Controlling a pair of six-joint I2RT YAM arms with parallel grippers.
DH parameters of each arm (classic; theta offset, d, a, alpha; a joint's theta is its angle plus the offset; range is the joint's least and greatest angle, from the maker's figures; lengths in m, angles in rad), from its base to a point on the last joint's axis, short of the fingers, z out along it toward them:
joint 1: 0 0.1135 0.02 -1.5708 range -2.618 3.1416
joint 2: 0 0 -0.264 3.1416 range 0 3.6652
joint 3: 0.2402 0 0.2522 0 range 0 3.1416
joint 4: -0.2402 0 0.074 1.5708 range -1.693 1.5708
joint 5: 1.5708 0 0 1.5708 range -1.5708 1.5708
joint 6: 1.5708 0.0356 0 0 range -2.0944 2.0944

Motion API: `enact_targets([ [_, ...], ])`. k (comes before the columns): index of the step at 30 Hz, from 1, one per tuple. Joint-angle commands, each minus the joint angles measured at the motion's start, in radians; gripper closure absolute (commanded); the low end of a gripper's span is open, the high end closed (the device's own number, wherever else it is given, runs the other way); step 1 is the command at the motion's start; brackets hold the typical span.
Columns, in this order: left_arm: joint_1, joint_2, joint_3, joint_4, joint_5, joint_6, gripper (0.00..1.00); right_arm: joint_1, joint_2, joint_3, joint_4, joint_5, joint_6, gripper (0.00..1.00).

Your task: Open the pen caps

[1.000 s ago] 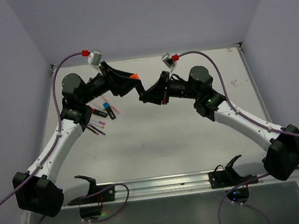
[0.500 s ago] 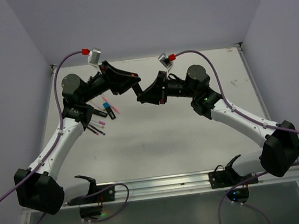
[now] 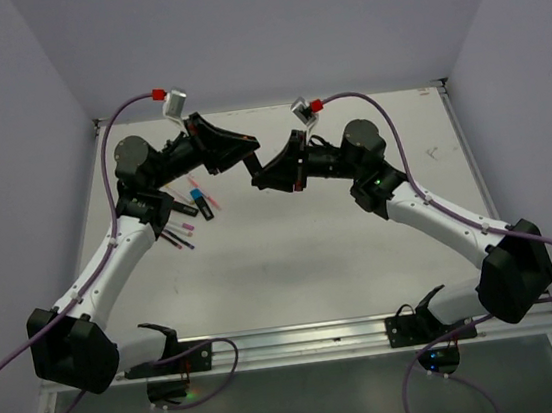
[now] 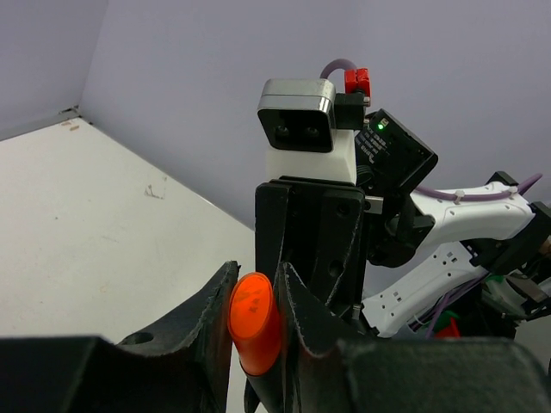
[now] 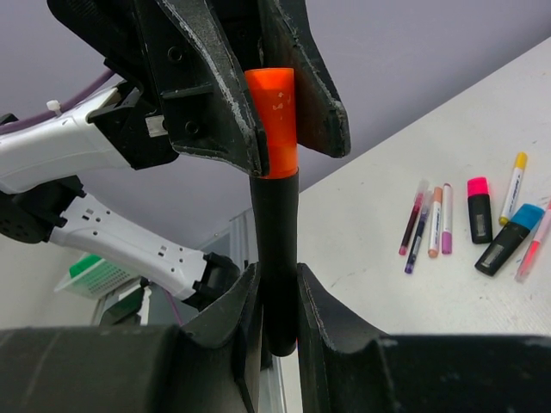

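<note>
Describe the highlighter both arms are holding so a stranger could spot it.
Above the far middle of the white table, the two arms meet in mid-air. Between them is a highlighter, black body in the right gripper, orange cap in the left gripper. It alone is lifted; the other pens lie on the table's left.

The left arm point(image 3: 111, 255) and the right arm point(image 3: 441, 216) rise from their bases at the near edge of the table. Their elbows are bowed outward and their forearms turn inward, so the wrists face each other above the far middle. The left claw point(image 3: 246, 154) points right and about level. Its fingers point(image 4: 215, 314) are pressed against both sides of an orange cap point(image 4: 254, 331). The right claw point(image 3: 261, 177) points left, just beneath it, and its fingers point(image 5: 245, 301) are clamped on a black pen body point(image 5: 277, 245). From above the two tips seem to touch, though the dark shapes merge there.
</note>
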Motion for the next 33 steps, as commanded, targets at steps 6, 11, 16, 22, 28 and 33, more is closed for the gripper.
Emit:
enact_targets([
  [6,-0.008,-0.003,-0.013,0.166,0.044,-0.071,1.00,0.000,-0.006,-0.002,0.115,-0.049,0.030,1.00],
  [11,-0.008,-0.022,-0.019,0.257,-0.033,-0.079,1.00,0.000,-0.015,-0.079,0.157,-0.096,0.044,1.00],
  [16,-0.006,-0.005,-0.002,0.370,-0.070,-0.094,1.00,0.000,-0.027,-0.146,0.152,-0.150,0.023,1.00],
  [22,-0.006,0.058,0.058,0.444,-0.082,-0.128,1.00,0.000,-0.039,-0.205,0.085,-0.174,-0.051,1.00],
  [28,-0.006,0.079,0.092,0.479,-0.110,-0.125,1.00,0.002,-0.039,-0.284,0.107,-0.182,-0.050,1.00],
  [33,-0.005,0.073,0.105,0.469,-0.151,-0.090,1.00,0.000,-0.035,-0.327,0.134,-0.187,-0.037,1.00],
])
